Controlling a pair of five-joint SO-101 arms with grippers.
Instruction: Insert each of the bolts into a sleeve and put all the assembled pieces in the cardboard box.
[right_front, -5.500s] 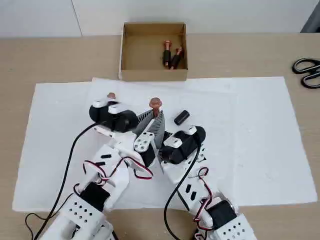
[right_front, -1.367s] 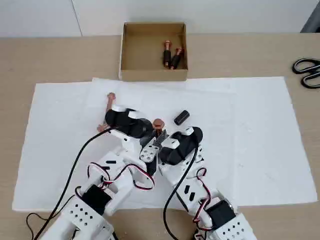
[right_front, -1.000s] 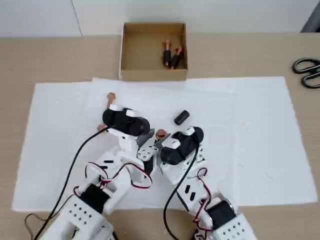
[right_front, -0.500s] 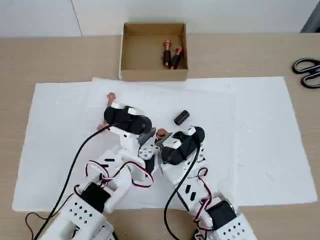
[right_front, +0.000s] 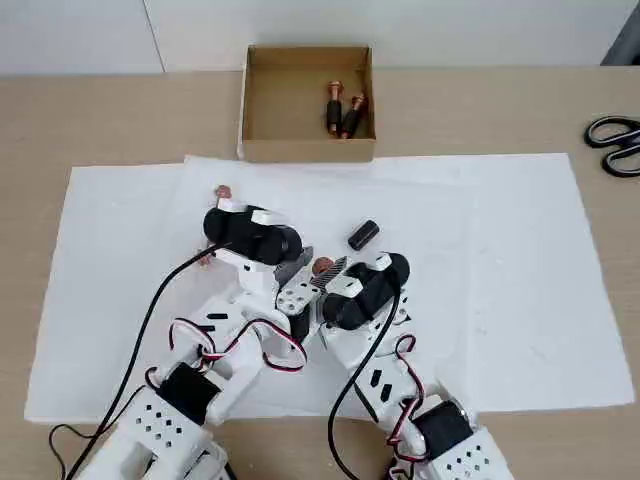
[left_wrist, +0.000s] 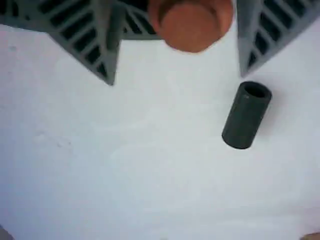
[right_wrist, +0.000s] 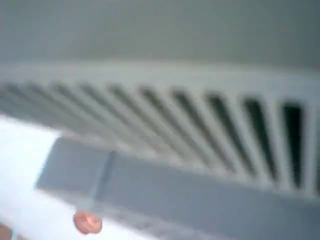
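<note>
Where the two arms meet in the high view, the right gripper grasps a bolt (right_front: 323, 266) near its copper head. The left gripper is just beside it, and whether that one is clenched or released I cannot tell. A loose sleeve (right_front: 363, 235) lies on the white sheet (right_front: 500, 260) just beyond both grippers, apart from them. Well beyond them stands the cardboard box (right_front: 308, 150), holding two assembled pieces (right_front: 342, 108). A second bolt (right_front: 222, 192) peeks out on the far side of the left arm.

From the left wrist, the bolt (left_wrist: 190, 22) sits between the grey fingers (left_wrist: 102, 45). The sleeve (left_wrist: 246, 115) lies flat on the sheet ahead of them, off to one side and not touching them.

From the right wrist, a grey ribbed part (right_wrist: 200, 130) sits very close, too blurred to name.
</note>
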